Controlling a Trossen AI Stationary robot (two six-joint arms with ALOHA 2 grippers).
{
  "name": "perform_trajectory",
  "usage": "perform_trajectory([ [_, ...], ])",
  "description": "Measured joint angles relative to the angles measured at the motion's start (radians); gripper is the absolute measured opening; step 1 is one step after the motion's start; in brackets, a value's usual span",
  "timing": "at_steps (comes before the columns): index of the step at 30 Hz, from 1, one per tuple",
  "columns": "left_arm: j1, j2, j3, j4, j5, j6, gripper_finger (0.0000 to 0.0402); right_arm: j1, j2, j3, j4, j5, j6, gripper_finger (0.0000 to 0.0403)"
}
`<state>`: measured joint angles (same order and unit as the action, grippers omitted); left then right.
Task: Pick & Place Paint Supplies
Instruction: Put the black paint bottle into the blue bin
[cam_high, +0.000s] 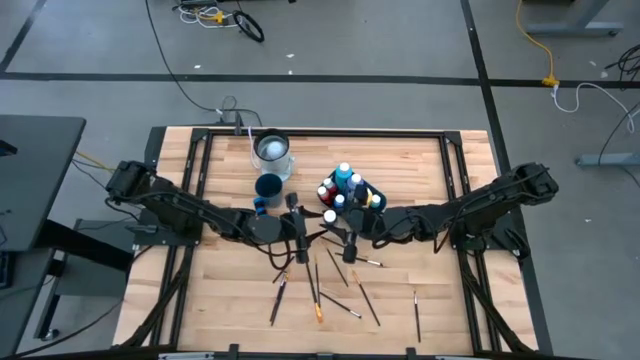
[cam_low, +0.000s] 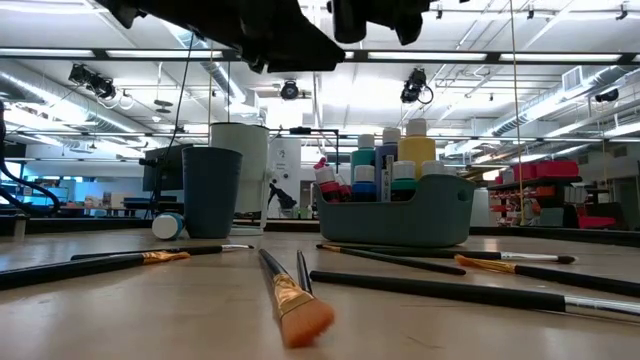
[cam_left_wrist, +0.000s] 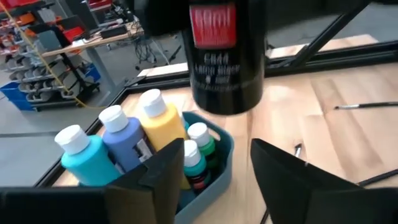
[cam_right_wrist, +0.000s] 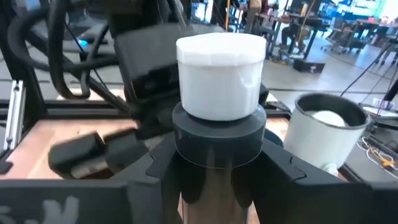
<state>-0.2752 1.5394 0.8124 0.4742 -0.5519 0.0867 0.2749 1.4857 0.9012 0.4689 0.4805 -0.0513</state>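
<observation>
Bottle (cam_right_wrist: 219, 118), dark-bodied with a white cap, stands upright between the fingers of the right gripper (cam_right_wrist: 219, 180), which is clamped on it above mid-table. Its red-labelled base (cam_left_wrist: 225, 56) shows just ahead of the left gripper (cam_left_wrist: 214, 180), whose fingers stand apart with nothing between them. Teal tray (cam_high: 372, 197), at 1 o'clock from the table's centre, carries more bottles (cam_left_wrist: 158, 127). Brushes (cam_high: 318, 290) lie scattered toward 6 o'clock. Dark blue cup (cam_high: 268, 186) and white container (cam_high: 273, 151) stand at 11 o'clock.
</observation>
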Motion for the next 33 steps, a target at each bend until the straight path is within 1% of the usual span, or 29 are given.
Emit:
perform_trajectory([
  [2,0.002,0.000,0.001,0.023,0.023,-0.003,0.0218,0.000,0.000,0.000,-0.020,0.000,0.010,0.0148],
  [5,0.004,0.000,0.012,0.056,0.085,-0.003,0.0243,0.000,0.000,0.000,-0.048,0.000,0.011,0.0148],
  [9,0.019,0.000,0.013,0.110,0.163,-0.004,0.0267,0.000,0.000,0.000,-0.040,-0.001,0.014,0.0148],
  [13,0.047,-0.001,0.013,0.131,0.246,-0.020,0.0276,-0.006,0.000,0.000,-0.030,-0.003,0.010,0.0148],
  [15,0.063,-0.001,0.013,0.130,0.262,-0.057,0.0276,-0.012,0.001,0.000,-0.003,-0.002,0.008,0.0148],
  [19,0.092,-0.001,0.013,0.129,0.274,-0.075,0.0259,-0.022,0.001,0.000,0.019,-0.051,-0.002,0.0148],
  [23,0.109,-0.001,0.013,0.128,0.319,-0.085,0.0225,-0.026,0.001,0.000,0.027,-0.069,-0.010,0.0148],
  [28,0.110,-0.001,0.013,0.128,0.319,-0.075,0.0183,-0.026,0.001,0.000,0.024,-0.080,-0.021,0.0149],
  [33,0.110,-0.001,0.013,0.119,0.320,-0.081,0.0151,-0.026,0.001,0.000,0.026,-0.078,-0.050,0.0169],
])
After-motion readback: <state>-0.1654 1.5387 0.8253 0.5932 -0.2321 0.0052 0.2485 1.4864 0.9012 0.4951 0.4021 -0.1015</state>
